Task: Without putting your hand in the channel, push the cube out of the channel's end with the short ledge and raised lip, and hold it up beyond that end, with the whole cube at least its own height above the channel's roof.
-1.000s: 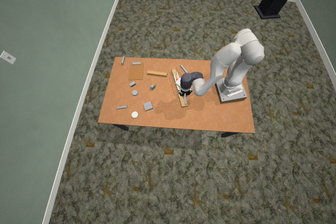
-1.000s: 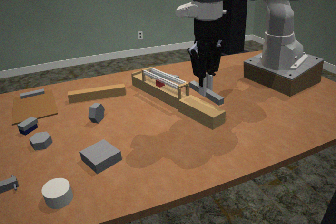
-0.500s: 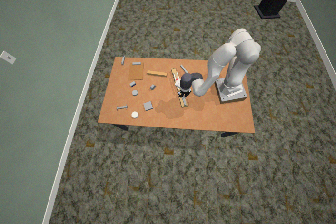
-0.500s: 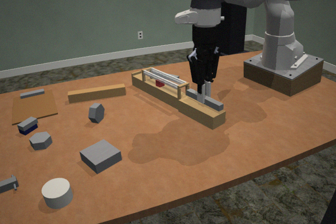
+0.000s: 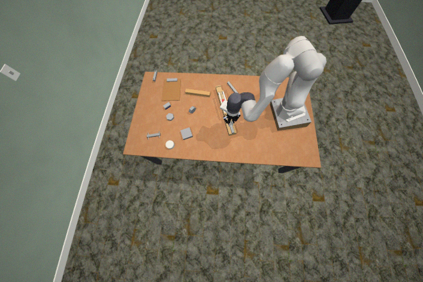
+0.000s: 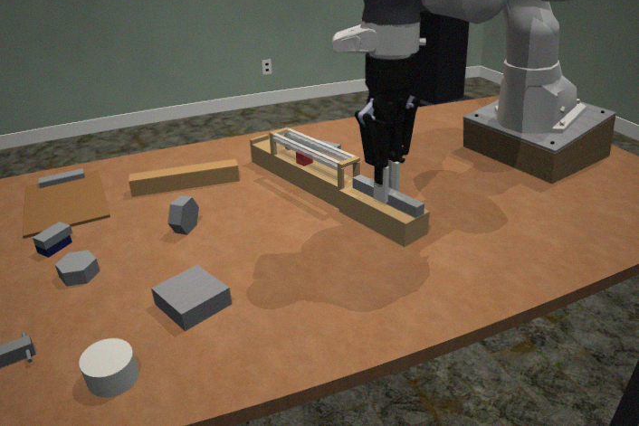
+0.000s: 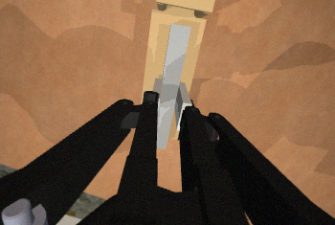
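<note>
Jaws clenched on a slim grey bar (image 6: 387, 194), the gripper (image 6: 387, 165) hangs upright over the open near stretch of the wooden channel (image 6: 329, 184), the bar lying flat along the trough with its far tip just short of the roofed section. In the wrist view the same bar (image 7: 171, 79) runs straight ahead between the black fingers, lined up with the channel's side walls and pointing at the tunnel mouth.

Under the pale roof rails (image 6: 314, 146) sits the red cube (image 6: 303, 158), well inside the covered part and toward the far end; in the top view it shows as a red speck (image 5: 222, 100) beside the wrist. It has not yet left the channel.

Judged from this, the step in hand is the push: sliding the bar lengthwise into the tunnel. Done well, that means keeping the bar low and parallel to the walls so it neither jams nor rides over the cube, and stopping the fingers short of the roofed mouth. Whether the far end is the one with the ledge and lip cannot be made out.
</note>
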### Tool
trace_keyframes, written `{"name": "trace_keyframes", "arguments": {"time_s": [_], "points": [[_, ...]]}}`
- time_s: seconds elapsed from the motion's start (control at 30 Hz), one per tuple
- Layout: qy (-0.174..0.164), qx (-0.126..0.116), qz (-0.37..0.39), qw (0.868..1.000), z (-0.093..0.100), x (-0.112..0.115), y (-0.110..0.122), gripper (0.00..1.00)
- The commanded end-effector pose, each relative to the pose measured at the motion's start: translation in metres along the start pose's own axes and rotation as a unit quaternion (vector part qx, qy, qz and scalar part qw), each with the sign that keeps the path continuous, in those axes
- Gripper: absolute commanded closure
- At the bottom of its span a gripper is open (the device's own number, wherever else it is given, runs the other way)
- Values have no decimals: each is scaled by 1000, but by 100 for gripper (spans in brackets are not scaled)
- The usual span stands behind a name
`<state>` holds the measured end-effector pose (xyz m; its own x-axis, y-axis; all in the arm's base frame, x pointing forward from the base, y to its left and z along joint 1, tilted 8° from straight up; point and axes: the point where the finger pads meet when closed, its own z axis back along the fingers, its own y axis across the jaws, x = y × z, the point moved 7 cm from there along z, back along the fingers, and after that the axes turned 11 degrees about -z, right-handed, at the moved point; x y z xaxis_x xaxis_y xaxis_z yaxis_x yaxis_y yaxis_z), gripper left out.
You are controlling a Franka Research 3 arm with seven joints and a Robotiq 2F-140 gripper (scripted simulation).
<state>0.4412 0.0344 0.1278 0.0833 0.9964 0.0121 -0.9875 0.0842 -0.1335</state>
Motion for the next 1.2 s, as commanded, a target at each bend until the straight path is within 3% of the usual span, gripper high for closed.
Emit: {"name": "trace_keyframes", "arguments": {"time_s": [0.0,1.17], "points": [[0,-3,3,1000,0,-1,-2,100],[0,-3,3,1000,0,-5,-2,100]]}}
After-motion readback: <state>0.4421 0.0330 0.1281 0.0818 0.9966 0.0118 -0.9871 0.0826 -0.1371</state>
